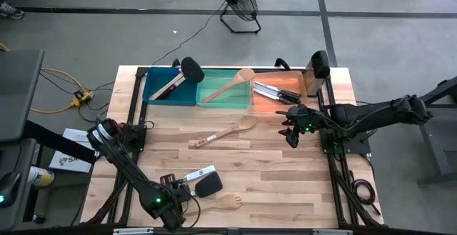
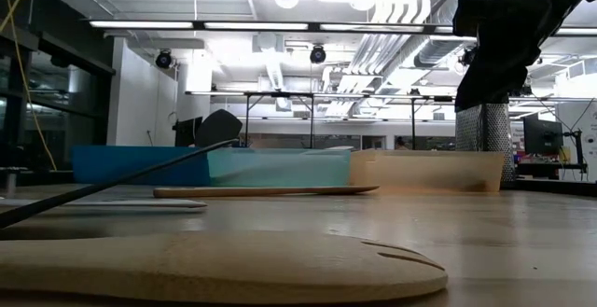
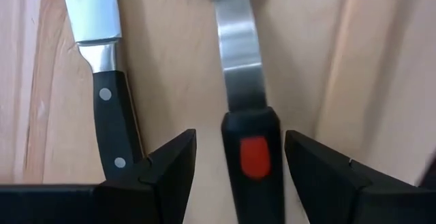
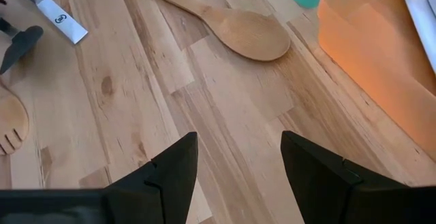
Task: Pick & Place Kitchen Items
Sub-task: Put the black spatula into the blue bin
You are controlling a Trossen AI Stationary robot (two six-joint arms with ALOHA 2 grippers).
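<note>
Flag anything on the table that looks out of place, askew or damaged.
Nothing looks damaged or spilled. Four utensils lie loose on the table outside the bins: a wooden spoon mid-table, and a knife, black turner and wooden fork near the front. The left gripper has its open fingers astride the turner's handle.

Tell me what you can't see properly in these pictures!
- Black turner: in the left wrist view its head is cut off by the picture's edge; the left pincer straddles its handle.
- Knife: its tip runs past that same edge.
- Orange bin: from above, its knives are too small to count.
- Wooden fork: blurred in the low view, too close to the camera.
- Right pincer: the low view shows its fingers only as a dark shape.
</note>
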